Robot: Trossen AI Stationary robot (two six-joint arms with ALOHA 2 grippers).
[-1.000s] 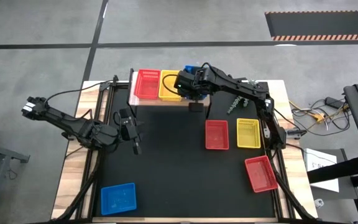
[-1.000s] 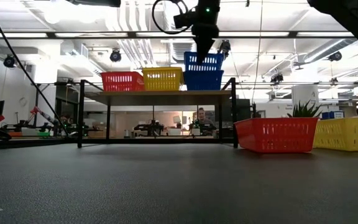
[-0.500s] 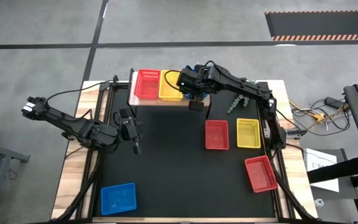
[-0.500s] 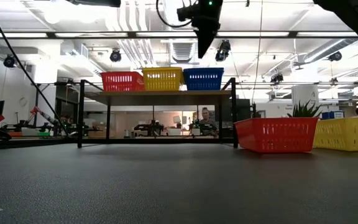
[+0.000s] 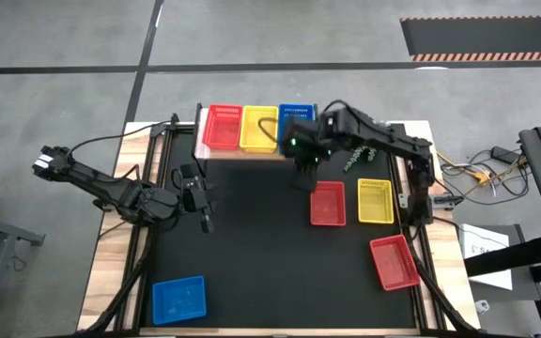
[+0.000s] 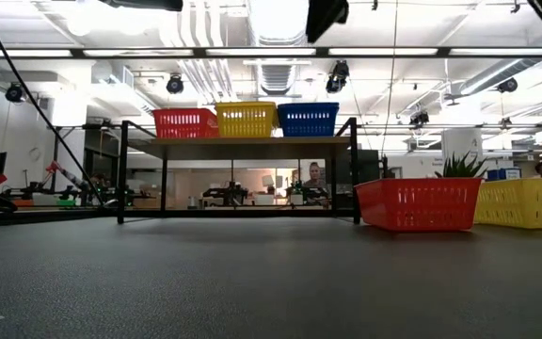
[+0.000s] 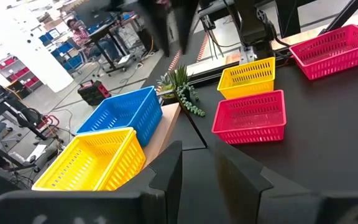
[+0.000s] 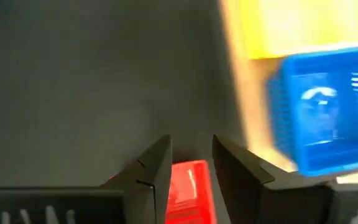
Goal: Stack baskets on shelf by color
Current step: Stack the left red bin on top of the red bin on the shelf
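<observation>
nearest us we see one blue basket (image 5: 177, 299) alone on the black table (image 5: 252, 263), shallow, with perforated plastic walls; farther on lie two red baskets (image 5: 327, 203) and one yellow (image 5: 375, 201); the left gripper (image 5: 207, 222) waits, jaws narrowly apart, empty; the right gripper (image 5: 303, 180) hangs empty, a gap between its fingers, blurred; farthest, the wood-topped shelf (image 6: 238, 142) carries red, yellow and blue stacks, whose counts we cannot tell.

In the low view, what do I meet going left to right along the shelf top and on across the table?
Red basket → yellow basket → blue basket, all on the shelf; then a red basket on the table → a yellow one.
</observation>
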